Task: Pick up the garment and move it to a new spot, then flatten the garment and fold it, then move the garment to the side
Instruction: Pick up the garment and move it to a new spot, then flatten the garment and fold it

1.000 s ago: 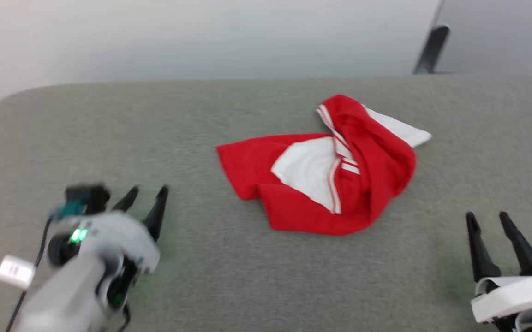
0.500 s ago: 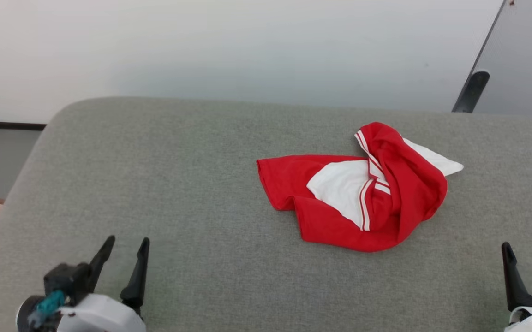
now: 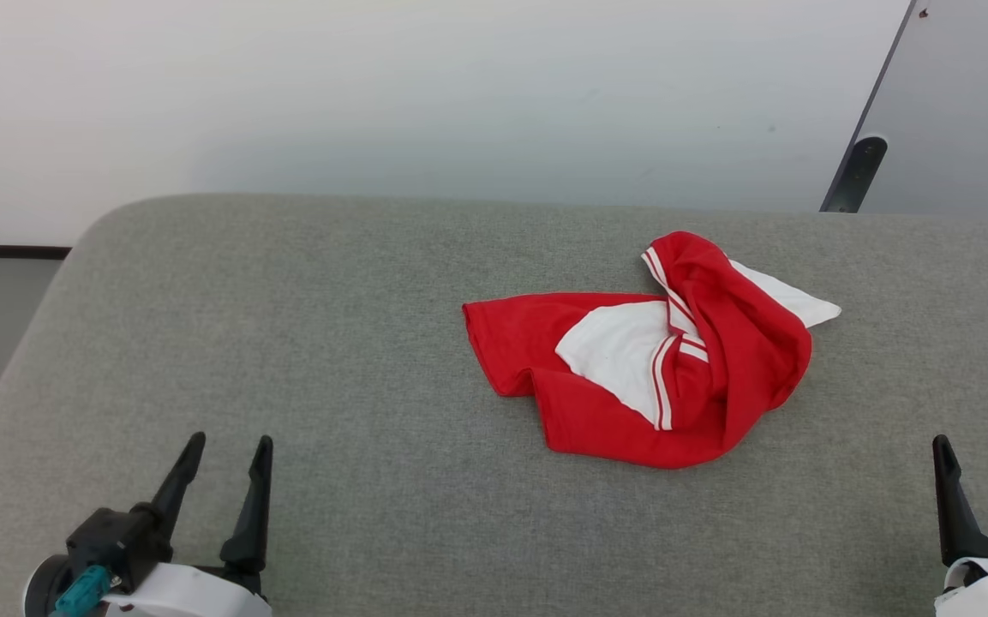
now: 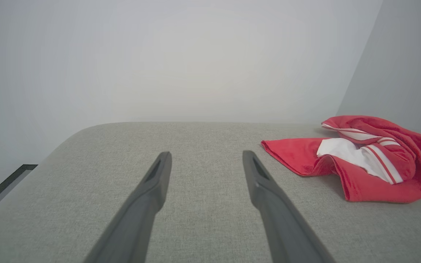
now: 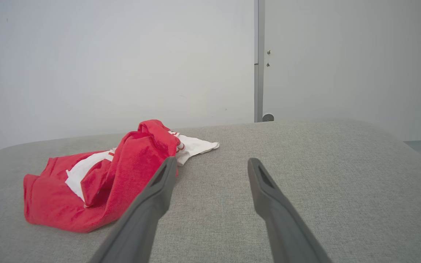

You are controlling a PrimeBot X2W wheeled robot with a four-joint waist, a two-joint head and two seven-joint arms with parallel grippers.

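Left gripper (image 3: 229, 442) is hovering well above the near left of the bench (image 3: 356, 283) in the head view, its jaws standing wide apart and holding nothing. The right gripper (image 3: 973, 444) is doing the same at the near right. The garment (image 3: 631, 360) is lying crumpled between them, right of centre and well apart from both, with a white corner poking out on its far right. In the left wrist view, the left gripper (image 4: 206, 155) is pointing across bare bench, its fingers (image 4: 152, 190) touching nothing, and the garment (image 4: 356, 164) is sitting off to the right with one red edge stretching flat toward the middle. In the right wrist view, the right gripper (image 5: 212, 161) is also gaping empty, and the garment (image 5: 97, 190) is heaped to its left, humped at the top and trailing the white corner toward the middle. It is looking soft, light and limp, so it is likely to sag and unfold when lifted. A pinch on the raised red hump, or on a flat outer edge or corner, is looking like the surest hold. The lone white corner is a weaker choice, since only one loose layer may come up there.
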